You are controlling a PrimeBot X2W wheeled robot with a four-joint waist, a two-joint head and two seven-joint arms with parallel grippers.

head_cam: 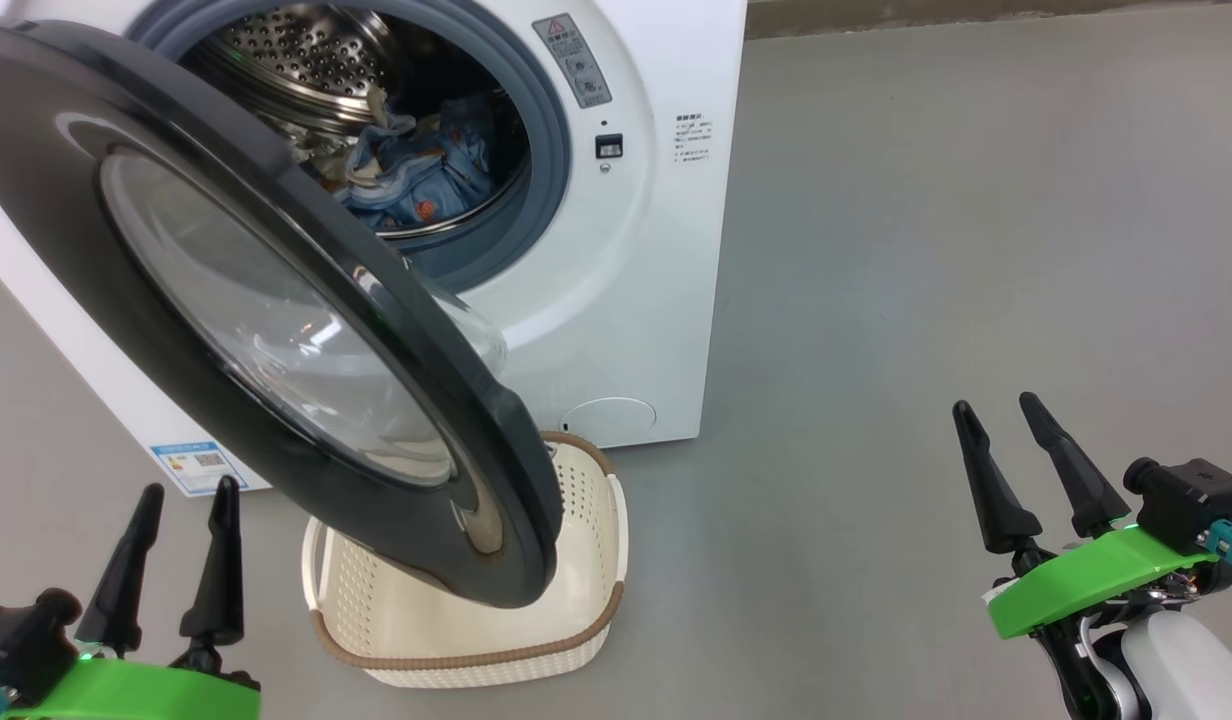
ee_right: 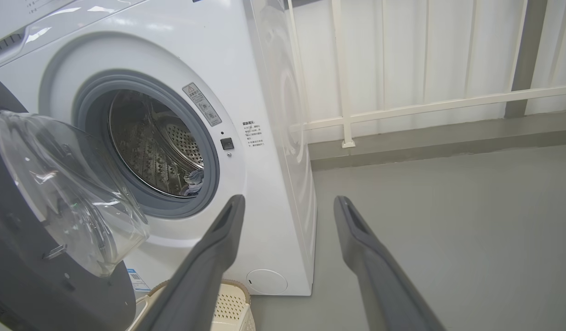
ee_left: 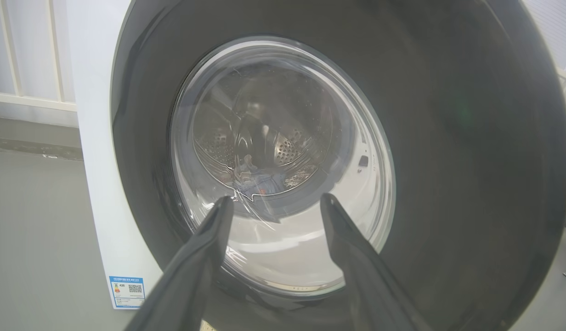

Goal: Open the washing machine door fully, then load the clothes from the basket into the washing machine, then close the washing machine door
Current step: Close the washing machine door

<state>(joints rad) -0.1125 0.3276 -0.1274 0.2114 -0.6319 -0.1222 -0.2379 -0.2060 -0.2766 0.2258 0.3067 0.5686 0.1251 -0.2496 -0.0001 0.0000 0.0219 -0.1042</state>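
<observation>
The white washing machine (head_cam: 616,300) stands ahead with its round black door (head_cam: 416,440) swung partway open over the basket. Blue bear-print clothes (head_cam: 416,170) lie inside the steel drum. The cream basket (head_cam: 416,610) with a brown rim sits on the floor below the door, and its visible part holds nothing. My left gripper (head_cam: 184,490) is open at the lower left, in front of the door's outer face (ee_left: 448,138). At the lower right my right gripper (head_cam: 1001,405) hangs open over bare floor. The right wrist view shows the machine's opening (ee_right: 149,147) and the door's glass bowl (ee_right: 67,193).
Grey floor (head_cam: 976,220) spreads to the right of the machine. A pale wall with railing (ee_right: 425,105) runs behind it. A blue label sticker (head_cam: 191,465) marks the machine's lower left corner.
</observation>
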